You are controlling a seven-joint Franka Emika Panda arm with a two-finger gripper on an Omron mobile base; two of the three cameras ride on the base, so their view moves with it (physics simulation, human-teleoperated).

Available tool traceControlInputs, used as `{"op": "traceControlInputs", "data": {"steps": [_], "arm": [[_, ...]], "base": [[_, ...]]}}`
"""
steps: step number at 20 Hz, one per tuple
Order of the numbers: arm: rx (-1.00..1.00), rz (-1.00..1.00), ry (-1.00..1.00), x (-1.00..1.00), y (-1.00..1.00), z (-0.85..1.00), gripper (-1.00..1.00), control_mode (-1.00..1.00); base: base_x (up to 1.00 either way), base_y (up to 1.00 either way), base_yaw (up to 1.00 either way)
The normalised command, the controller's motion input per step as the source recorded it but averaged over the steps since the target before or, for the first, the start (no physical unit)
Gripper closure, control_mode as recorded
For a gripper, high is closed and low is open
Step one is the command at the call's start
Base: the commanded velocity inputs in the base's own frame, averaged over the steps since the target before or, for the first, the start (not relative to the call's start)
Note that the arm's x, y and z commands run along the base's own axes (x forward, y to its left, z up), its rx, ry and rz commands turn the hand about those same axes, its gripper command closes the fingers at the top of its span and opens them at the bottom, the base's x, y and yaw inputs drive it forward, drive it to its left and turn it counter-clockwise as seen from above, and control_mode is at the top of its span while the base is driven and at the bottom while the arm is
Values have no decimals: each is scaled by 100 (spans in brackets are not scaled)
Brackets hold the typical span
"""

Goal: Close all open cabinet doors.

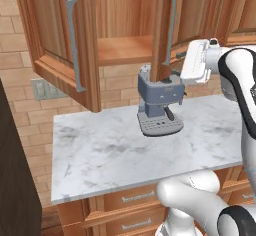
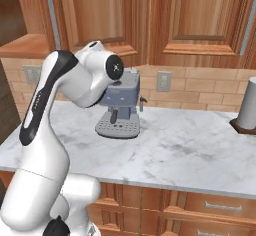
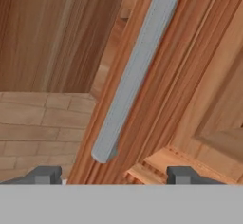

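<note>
My gripper [image 3: 111, 174] with its 2 fingers apart and nothing pinched, right in front of the silver handle [image 3: 135, 73] of the right cabinet door [image 1: 162, 30], I see both doors swung open, left cabinet door [image 1: 60, 40], coffee machine [image 1: 159, 105] on the counter [image 1: 100, 150] below.

A: How do the cabinet doors stand above the counter [image 1: 100, 150]?
B: Both hang open. The left door [image 1: 60, 40] swings far out, reddish-brown raised panel, long silver bar handle [image 1: 74, 45].
A: The other?
B: The right door [image 1: 167, 25] stands ajar over the counter, its handle [image 3: 135, 71] upright.
</note>
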Motion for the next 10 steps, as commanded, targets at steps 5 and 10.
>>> {"op": "traceControlInputs", "data": {"steps": [5,10], "arm": [[0,-1,10,71,49,0,-100,-100],[0,0,12,66,42,0,-100,-100]], "base": [[0,0,0],[0,0,0]]}}
